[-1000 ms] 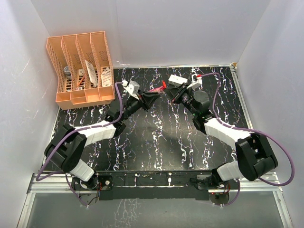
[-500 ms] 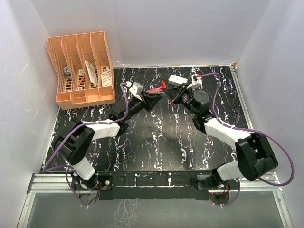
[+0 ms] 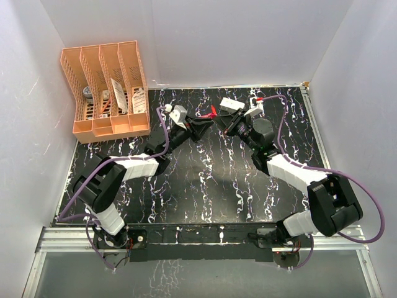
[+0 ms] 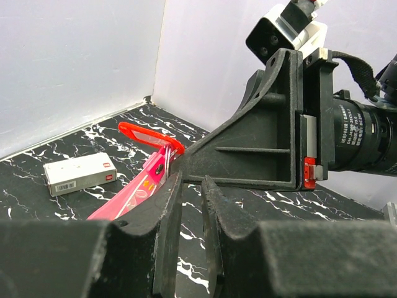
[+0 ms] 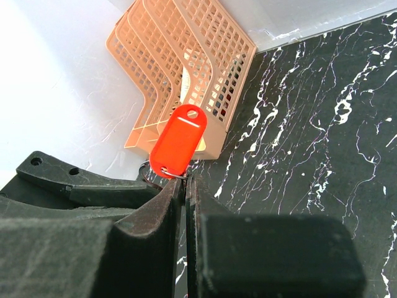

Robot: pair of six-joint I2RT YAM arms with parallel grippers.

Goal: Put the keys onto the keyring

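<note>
Slippage is our main worry: the keyring (image 5: 166,176) sits at the very tips of the right gripper (image 5: 186,180), whose jaws are pressed together on its thin wire. A nudge from the left gripper (image 4: 192,180), crowded right against it, could twist the ring free and drop it, with the red plastic tag (image 5: 180,141) that seems threaded on it, to the tabletop (image 3: 205,180). The left jaws stand a narrow slit apart, the pink tag (image 4: 127,195) lies along the outside of one finger, and we cannot tell whether the tips pinch anything
</note>
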